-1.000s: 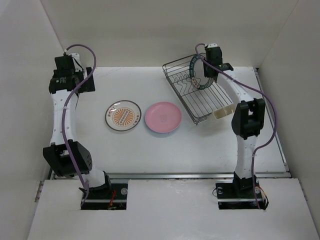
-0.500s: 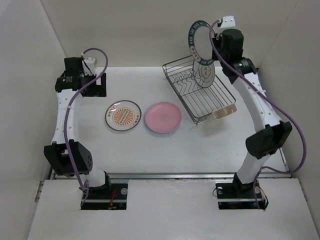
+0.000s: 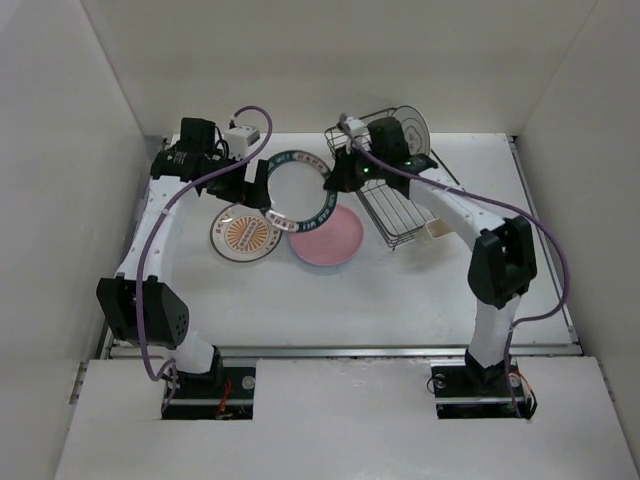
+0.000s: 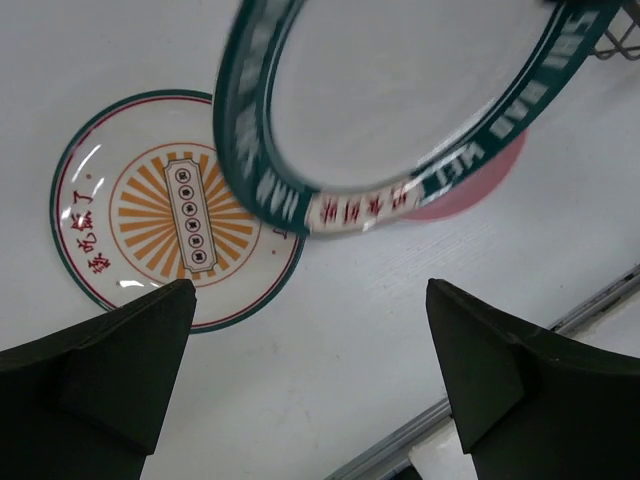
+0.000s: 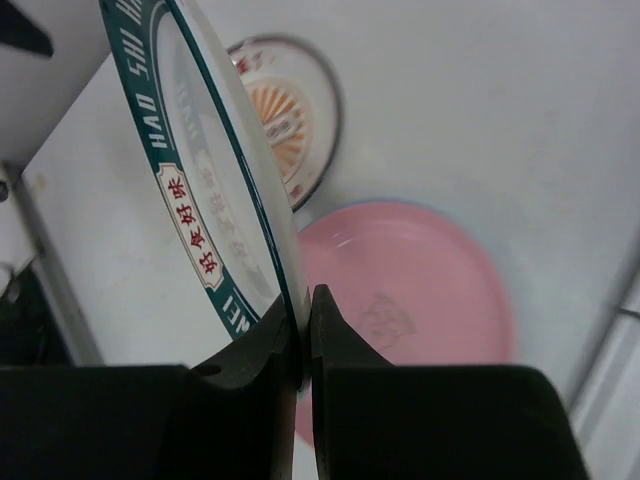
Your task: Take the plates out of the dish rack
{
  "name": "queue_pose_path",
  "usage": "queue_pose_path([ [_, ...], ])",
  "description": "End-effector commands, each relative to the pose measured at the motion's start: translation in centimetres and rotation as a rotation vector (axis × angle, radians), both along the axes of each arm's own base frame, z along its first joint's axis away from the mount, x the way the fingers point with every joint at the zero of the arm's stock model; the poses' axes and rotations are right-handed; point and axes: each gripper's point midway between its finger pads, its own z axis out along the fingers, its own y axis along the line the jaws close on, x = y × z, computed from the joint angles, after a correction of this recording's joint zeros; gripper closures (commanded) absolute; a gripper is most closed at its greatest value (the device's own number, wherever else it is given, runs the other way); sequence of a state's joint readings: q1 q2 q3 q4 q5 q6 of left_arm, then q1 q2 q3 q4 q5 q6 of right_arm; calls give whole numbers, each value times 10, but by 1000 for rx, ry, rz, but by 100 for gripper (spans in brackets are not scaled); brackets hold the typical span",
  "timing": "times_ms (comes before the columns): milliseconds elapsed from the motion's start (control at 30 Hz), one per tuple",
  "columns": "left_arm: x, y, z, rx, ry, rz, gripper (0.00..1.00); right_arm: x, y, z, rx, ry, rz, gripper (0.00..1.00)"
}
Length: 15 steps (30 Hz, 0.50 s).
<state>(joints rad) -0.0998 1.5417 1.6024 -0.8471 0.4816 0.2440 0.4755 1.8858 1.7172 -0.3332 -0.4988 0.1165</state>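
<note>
**Top external view**
- green-ringed plate [image 3: 298, 188]: hanging in the air between the two grippers, above the table [image 3: 400, 290], clear of the dish rack [image 3: 415, 205]
- right gripper [image 3: 335, 178]: gripping the plate's right-hand rim
- left gripper [image 3: 258, 186]: waiting just beside the opposite rim, fingers spread; apparently not touching, though too small here to be sure
- orange-centred plate [image 3: 245, 232], pink plate [image 3: 330, 240]: lying flat on the table, side by side, below the carried plate
- ringed plate in the rack [image 3: 408, 128]: standing upright at the rack's far end, awaiting unloading

**Left wrist view**
- left gripper [image 4: 310, 290]: gaping wide, holding nothing
- green-ringed plate [image 4: 400, 90]: lying ahead of the open jaws, tilted, nearest rim just short of the gap and turned towards it
- orange-centred plate [image 4: 180, 205]: lying on the table beneath, partly covered by the carried plate

**Right wrist view**
- right gripper [image 5: 303, 320]: pinching the plate's rim, jaws nearly together
- green-ringed plate [image 5: 200, 170]: showing almost edge-on, running up and away from the pinch
- pink plate [image 5: 410, 290]: lying below and beyond the pinch

**Deciding relation (judged)**
- free rim to left jaws: lying straight ahead of them, so pointing to a short forward reach for a handover, left arm being the nearer free one
</note>
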Motion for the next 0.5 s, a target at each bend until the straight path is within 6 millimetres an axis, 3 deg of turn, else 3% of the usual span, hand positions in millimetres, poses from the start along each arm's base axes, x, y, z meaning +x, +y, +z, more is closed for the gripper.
queue_pose_path([
  [0,3,-2,-20,24,30,-16,0,-33,46,47,195,-71,241,100],
  [133,3,10,-51,97,100,15,0,-47,63,43,245,-42,314,100],
  [200,-6,9,-62,93,142,7,7,-56,75,35,249,-17,364,100],
  [333,-19,-3,-63,29,187,-47,66,-56,82,25,243,0,373,100],
  [367,-21,-1,-64,38,199,-33,95,-55,83,20,242,19,369,100],
  [467,-19,6,-67,72,203,5,100,-54,86,25,239,7,360,100],
])
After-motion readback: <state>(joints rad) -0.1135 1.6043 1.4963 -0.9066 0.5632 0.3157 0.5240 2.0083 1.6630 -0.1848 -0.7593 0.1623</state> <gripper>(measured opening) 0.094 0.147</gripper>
